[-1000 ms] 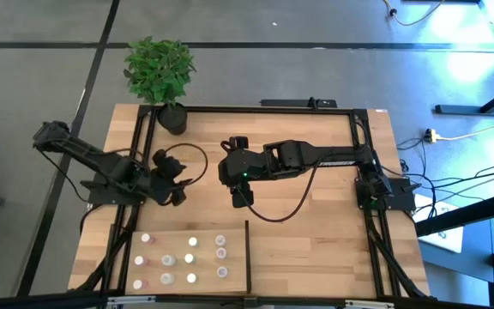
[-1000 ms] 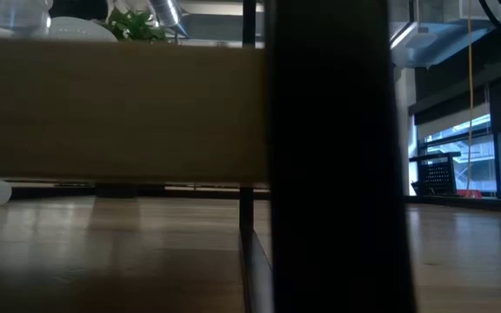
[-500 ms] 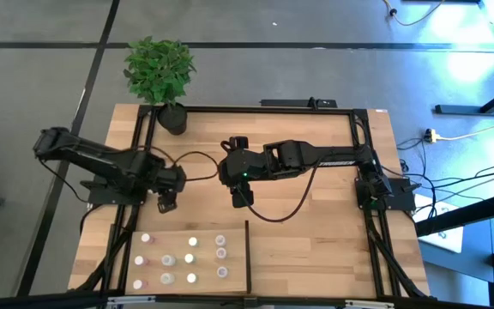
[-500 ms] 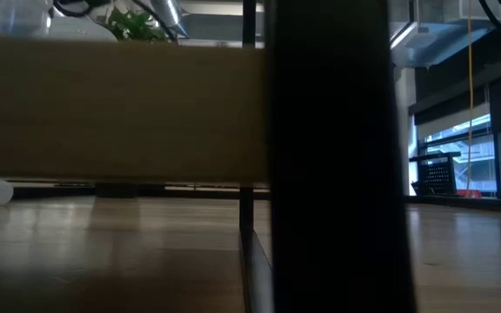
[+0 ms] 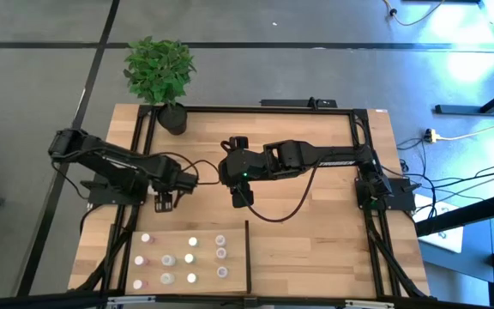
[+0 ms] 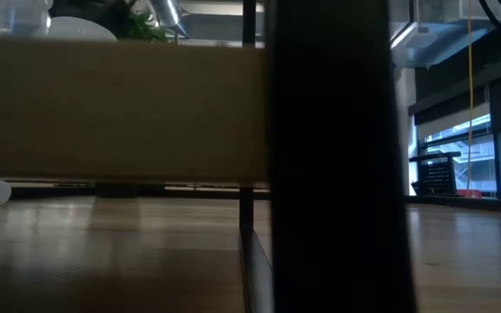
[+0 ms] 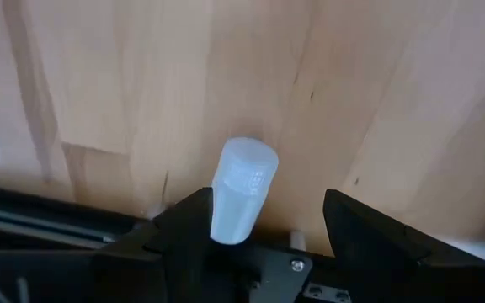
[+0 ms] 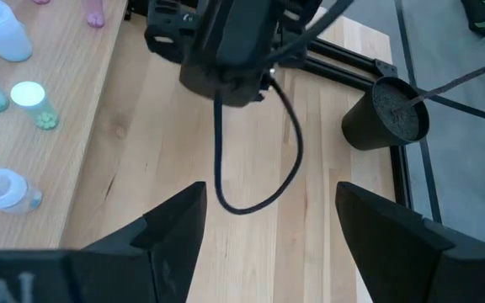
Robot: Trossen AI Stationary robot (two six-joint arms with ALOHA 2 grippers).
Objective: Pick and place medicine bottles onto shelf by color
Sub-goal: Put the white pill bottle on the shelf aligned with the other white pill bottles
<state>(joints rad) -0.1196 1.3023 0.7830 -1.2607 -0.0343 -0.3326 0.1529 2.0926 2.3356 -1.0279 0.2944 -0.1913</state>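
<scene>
Part open above a pale bottle (image 7: 242,192), the left gripper (image 5: 165,201) hung over the table, just short of the shelf (image 5: 238,257). Best to grip it, then carry it level to its matching colour group (other bottles (image 5: 190,257) crowded there). Farther off, the right gripper (image 5: 242,196) waited mid-table, jaws apart.

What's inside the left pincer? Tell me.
Nothing yet; a whitish bottle stands on the tabletop, below the open fingers of the left pincer. Its base is hidden.

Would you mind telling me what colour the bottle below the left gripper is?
Translucent whitish, cap included; the bottle shows best in the left wrist view.
</scene>
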